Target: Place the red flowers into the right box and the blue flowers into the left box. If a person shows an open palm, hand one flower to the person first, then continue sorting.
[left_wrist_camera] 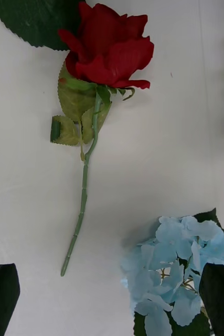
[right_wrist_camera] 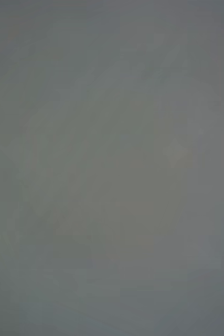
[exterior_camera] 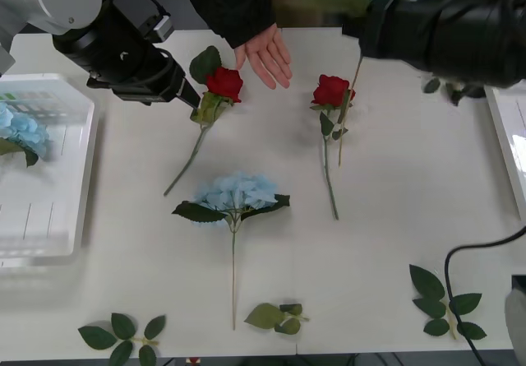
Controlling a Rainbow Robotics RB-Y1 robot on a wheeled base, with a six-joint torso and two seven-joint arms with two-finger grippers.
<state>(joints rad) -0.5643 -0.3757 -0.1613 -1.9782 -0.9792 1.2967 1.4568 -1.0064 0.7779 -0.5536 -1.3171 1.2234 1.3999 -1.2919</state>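
One blue flower [exterior_camera: 18,132] is already lodged in the left box [exterior_camera: 49,218], while two red flowers [exterior_camera: 223,84] and a blue one lie unsorted on the bench [exterior_camera: 394,218] — an open palm [exterior_camera: 265,55] is offered, the left hand [left_wrist_camera: 112,294] hangs spread above a rose, and the right hand is shut on a blue flower's stem.

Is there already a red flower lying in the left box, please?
No, the left box holds only a blue flower; both red flowers lie on the table.
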